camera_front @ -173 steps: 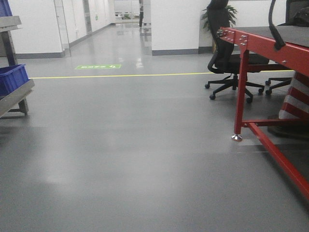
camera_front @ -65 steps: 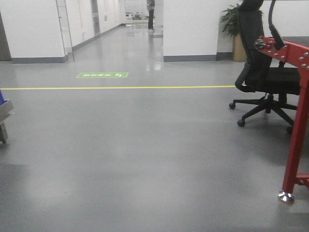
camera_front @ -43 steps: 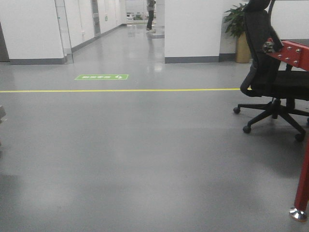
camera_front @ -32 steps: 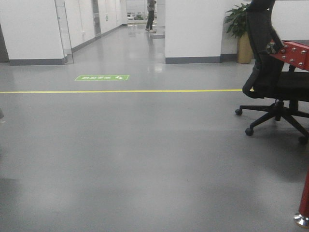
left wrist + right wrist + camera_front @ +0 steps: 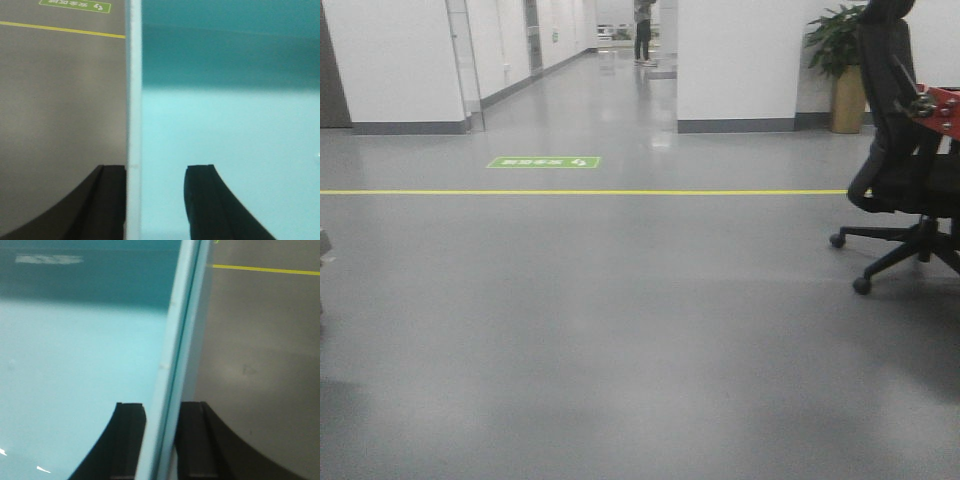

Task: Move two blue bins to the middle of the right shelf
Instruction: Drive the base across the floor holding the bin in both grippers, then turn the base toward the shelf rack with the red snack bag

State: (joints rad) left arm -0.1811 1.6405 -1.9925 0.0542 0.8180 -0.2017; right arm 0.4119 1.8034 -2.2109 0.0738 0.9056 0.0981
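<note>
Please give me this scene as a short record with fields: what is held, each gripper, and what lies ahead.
held: bin, teal in the wrist views
left gripper: astride a bin wall; gap at inner finger, grip unclear
right gripper: shut on a bin wall
ahead: floor, yellow line, chair at right

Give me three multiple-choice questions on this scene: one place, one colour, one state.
1. Where is the office chair in the front view? A left edge; B right edge; C centre.
2. What colour is the floor line? A yellow; B red; C white.
3. How does the right gripper stand to the blue bin wall? A both fingers inside; B clear of it; C a finger each side.
B: it sits at the frame's right edge. A: the line is yellow. C: the wall runs between its fingers.
</note>
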